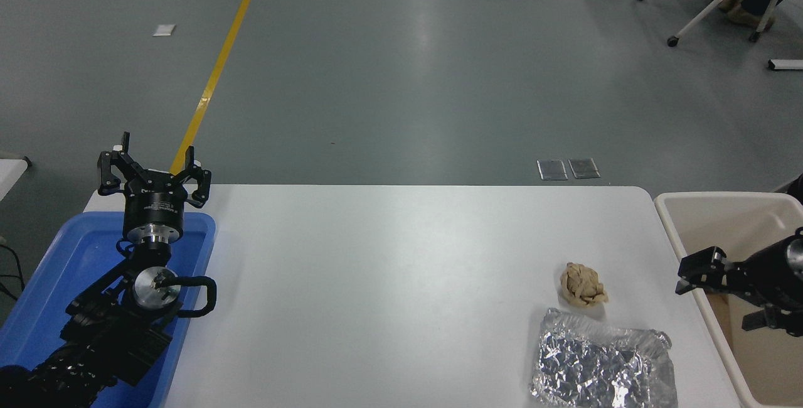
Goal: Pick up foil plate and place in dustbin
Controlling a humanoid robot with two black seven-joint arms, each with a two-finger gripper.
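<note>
Cut off by the bottom edge: near side of the foil plate [602, 367]. Cut off at the right and bottom edges: the dustbin [709, 207], partly hidden behind the right gripper [721, 292]. Mostly out of view past the right edge: the right arm. Partly hidden under the left arm: the blue tray [37, 314].
</note>
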